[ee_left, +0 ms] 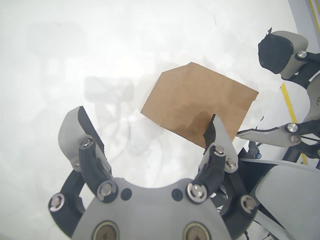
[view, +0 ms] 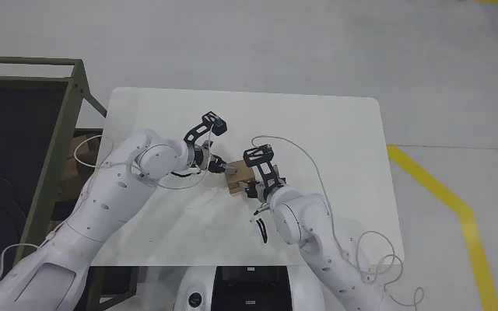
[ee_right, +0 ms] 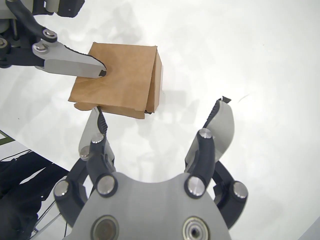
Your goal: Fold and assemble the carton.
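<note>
A small brown cardboard carton [view: 236,176], partly folded with one side flap leaning in, lies flat on the white table [view: 327,124] near its middle. My left gripper [ee_left: 147,123] is open; one of its fingertips [ee_right: 98,71] presses on the carton's top face [ee_left: 200,96], and the other finger hangs over bare table. My right gripper [ee_right: 160,112] is open too, beside the carton [ee_right: 120,81], with one fingertip [ee_right: 98,116] touching the carton's near edge. In the top view the left gripper [view: 219,145] and right gripper [view: 257,167] flank the carton.
A green-framed rack [view: 47,117] with a dark panel stands off the table's left side. A yellow floor line [view: 443,194] runs to the right. White cables [view: 303,155] trail from the arms over the table. Bare table lies beyond the carton.
</note>
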`<state>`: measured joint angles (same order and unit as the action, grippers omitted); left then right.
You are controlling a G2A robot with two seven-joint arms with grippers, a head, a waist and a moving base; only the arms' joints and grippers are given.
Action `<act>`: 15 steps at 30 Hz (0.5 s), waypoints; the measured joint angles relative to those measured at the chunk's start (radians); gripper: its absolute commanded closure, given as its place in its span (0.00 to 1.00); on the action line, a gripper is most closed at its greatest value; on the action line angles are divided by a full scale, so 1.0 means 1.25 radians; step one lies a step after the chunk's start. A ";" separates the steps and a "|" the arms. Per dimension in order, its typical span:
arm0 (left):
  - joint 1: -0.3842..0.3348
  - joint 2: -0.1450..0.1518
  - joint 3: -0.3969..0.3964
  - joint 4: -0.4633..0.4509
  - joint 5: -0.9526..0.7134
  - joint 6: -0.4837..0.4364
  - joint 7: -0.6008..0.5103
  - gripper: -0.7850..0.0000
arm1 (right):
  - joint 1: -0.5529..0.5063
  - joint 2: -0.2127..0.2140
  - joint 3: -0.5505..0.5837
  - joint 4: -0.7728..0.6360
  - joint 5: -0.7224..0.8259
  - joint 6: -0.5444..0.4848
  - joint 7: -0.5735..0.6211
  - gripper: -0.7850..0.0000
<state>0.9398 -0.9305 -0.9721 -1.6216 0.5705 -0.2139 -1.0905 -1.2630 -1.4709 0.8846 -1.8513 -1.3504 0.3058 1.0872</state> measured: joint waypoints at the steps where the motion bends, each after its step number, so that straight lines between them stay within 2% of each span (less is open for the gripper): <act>1: -0.002 -0.001 0.001 0.003 -0.001 0.002 -0.002 0.00 | 0.000 -0.001 0.000 0.001 -0.001 0.000 0.000 0.14; 8: -0.012 -0.005 -0.001 0.024 -0.020 0.025 -0.006 0.00 | 0.001 -0.004 -0.002 0.006 -0.007 0.005 -0.002 0.15; 11: -0.015 -0.006 -0.001 0.028 -0.021 0.025 -0.011 0.00 | -0.004 -0.004 0.003 -0.004 -0.010 0.003 -0.007 0.07; 12: -0.015 -0.006 -0.001 0.029 -0.021 0.025 -0.012 0.00 | -0.006 -0.004 0.006 -0.009 -0.012 0.002 -0.007 0.00; 15: -0.016 -0.007 0.000 0.030 -0.020 0.023 -0.014 0.00 | -0.014 -0.002 0.013 -0.041 -0.034 -0.005 0.003 0.00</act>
<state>0.9195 -0.9397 -0.9718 -1.5846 0.5458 -0.1851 -1.1075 -1.2805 -1.4731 0.9004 -1.9028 -1.3926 0.2991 1.0914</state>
